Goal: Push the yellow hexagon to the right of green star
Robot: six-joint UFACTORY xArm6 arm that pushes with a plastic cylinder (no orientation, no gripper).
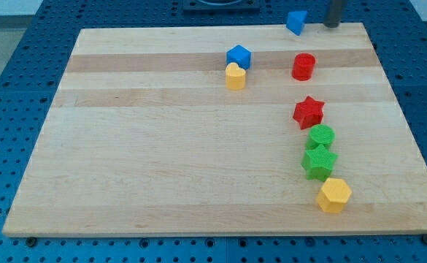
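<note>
up at the frame's top edge, right of centre, my tip (332, 25) touches no block, just right of a blue block (295, 21). the yellow hexagon (334, 195) sits at lower right on the wooden board (162, 161), touching the green star (319, 161) from below-right. a green cylinder (320, 136) and red star (308, 111) stack above.

A single camera looks down at a slant from the 6 o'clock side of the pale wooden tabletop (162, 146), facing 12 o'clock. It stands far enough back to take in almost the whole board and the blue perforated base (9, 88) around it.
</note>
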